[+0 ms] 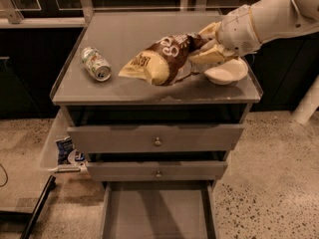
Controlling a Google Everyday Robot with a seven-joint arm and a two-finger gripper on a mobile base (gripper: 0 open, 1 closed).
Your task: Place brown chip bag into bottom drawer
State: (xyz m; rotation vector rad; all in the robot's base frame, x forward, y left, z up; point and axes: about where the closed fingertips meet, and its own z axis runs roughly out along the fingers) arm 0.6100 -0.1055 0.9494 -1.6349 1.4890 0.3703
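Observation:
The brown chip bag (162, 61) hangs tilted above the front of the cabinet top, its tan end pointing left and down. My gripper (207, 46) is shut on the bag's right end, with a tan finger (209, 56) below it and another above. The white arm comes in from the upper right. The bottom drawer (157, 210) is pulled open below the two knobbed drawers and its grey floor is bare.
A soda can (95, 63) lies on its side at the left of the cabinet top (129, 34). A white bowl (227, 72) sits at the right front, just under my gripper. A small blue-white packet (65, 148) lies in a tray left of the cabinet.

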